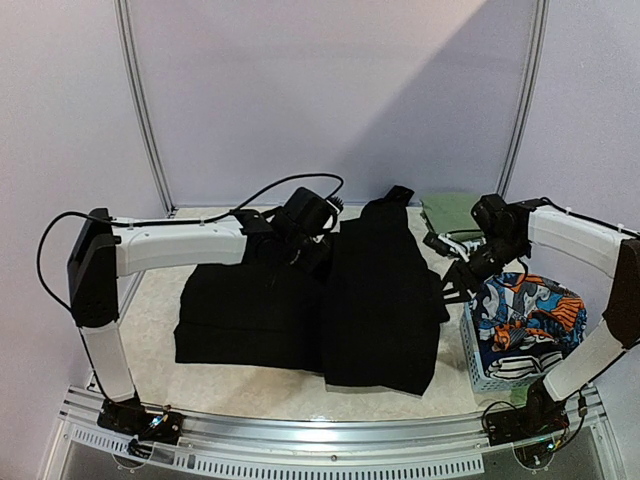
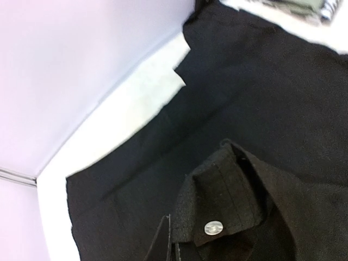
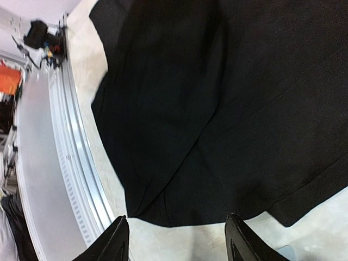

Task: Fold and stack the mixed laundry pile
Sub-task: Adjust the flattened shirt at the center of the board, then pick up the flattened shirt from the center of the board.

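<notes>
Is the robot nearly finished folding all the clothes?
Not nearly. The big black garment lies spread on the table, one side looking folded over. The left gripper pinches a fold of it; the right gripper hangs open by its edge. The cartoon-print garment waits in the basket, unfolded.

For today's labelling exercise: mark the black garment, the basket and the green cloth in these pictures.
black garment [image 1: 380,290], top view, middle of its right panel.
basket [image 1: 480,365], top view, its left lattice wall.
green cloth [image 1: 450,208], top view, middle of its top face.
</notes>
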Motion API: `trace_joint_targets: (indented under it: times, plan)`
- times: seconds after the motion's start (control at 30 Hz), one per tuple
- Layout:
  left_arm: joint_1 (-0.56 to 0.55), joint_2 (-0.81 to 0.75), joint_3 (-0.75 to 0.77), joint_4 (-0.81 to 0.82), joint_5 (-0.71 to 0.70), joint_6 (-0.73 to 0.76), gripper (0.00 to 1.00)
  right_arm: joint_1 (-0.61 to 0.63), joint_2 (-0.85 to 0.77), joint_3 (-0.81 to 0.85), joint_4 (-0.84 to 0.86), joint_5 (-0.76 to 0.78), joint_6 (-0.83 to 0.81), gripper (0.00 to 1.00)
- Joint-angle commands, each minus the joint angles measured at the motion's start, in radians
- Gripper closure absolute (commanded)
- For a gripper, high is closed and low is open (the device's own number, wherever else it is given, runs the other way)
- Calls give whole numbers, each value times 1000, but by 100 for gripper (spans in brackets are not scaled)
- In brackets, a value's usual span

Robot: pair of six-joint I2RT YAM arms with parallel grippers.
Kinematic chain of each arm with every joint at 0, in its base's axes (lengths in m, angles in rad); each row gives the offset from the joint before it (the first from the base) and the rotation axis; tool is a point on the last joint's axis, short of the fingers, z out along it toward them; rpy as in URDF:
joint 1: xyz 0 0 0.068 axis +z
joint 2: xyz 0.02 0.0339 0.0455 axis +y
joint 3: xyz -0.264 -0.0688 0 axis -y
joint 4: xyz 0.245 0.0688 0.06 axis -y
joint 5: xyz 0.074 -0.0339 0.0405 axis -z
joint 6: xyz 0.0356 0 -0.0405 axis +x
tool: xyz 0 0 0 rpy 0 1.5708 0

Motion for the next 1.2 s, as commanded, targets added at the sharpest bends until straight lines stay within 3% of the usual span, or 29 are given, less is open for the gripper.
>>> trace_joint_targets:
  times: [0.0,0.37,0.53,0.67,0.93,1.17]
  plan:
    - [55,-31,73,48,39,53,100,46,-34,-46,-45,62,-80,39]
    - [141,-82,124,62,78,100,100,124,-11,-89,-49,144,-168,37]
    - [152,-51,168,98,279,139,100,124,71,-59,-55,112,-151,37]
    - [150,-4,227,117,342,141,100,133,121,-56,-70,113,-141,37]
    - [153,-163,15,390,546,129,100,134,156,-89,-55,121,-86,37]
    - [182,-34,132,174,489,165,100,136,256,-23,-50,81,-24,37]
